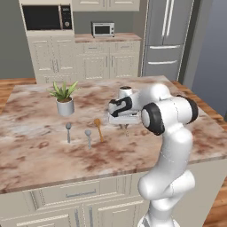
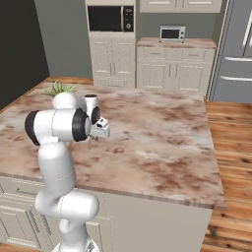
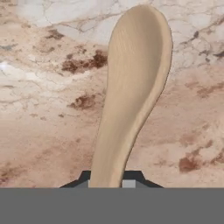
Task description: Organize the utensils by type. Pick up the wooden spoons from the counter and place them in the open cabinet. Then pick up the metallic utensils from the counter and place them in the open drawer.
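A pale tan wooden spoon is held just above the marbled counter, its bowl pointing away from the hand. My gripper is shut on its handle, with a dark fingertip on each side. In the left base view the gripper is down at the counter's middle. To its left lies the darker orange-brown wooden spoon. Further left lie two grey metallic utensils. In the right base view the hand hangs low over the counter, and my arm hides the utensils.
A potted plant in a grey pot stands on the counter behind the metal utensils. Cream drawer fronts run along the island's near side. A wall of cabinets with a microwave, a toaster oven and a fridge is at the back.
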Tool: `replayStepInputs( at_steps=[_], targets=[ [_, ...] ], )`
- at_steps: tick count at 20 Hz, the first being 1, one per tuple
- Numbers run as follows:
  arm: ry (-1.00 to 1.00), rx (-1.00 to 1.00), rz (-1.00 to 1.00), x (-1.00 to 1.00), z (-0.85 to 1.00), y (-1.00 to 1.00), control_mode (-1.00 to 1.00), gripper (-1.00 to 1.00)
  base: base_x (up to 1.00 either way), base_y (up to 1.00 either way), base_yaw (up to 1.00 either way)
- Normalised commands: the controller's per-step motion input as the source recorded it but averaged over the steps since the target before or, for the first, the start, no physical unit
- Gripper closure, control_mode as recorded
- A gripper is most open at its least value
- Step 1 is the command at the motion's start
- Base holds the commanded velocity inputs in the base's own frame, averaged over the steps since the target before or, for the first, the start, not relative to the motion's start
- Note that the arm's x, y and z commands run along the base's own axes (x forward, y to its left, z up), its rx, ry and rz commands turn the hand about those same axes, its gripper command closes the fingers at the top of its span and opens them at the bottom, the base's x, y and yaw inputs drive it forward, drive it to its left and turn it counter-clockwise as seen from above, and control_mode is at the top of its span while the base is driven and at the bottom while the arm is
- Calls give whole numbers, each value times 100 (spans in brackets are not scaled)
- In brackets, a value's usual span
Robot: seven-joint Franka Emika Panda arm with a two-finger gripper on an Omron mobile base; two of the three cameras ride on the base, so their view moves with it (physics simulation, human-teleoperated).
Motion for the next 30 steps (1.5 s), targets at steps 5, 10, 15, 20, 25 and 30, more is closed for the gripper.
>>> replayStepInputs(
  at_steps=[5,10,15,20,25,30],
  targets=[
    [-6,0,0,-45,74,-8,-100,100,0,0,0],
    [0,0,0,-45,46,-15,-100,100,0,0,0],
    [-8,0,0,-47,37,-19,-100,100,0,0,0],
    [-4,0,9,-40,44,-13,-100,100,0,0,0],
    [0,0,13,-43,43,-11,-100,100,0,0,0],
    [0,1,3,-48,30,-17,-100,100,0,0,0]
  ],
)
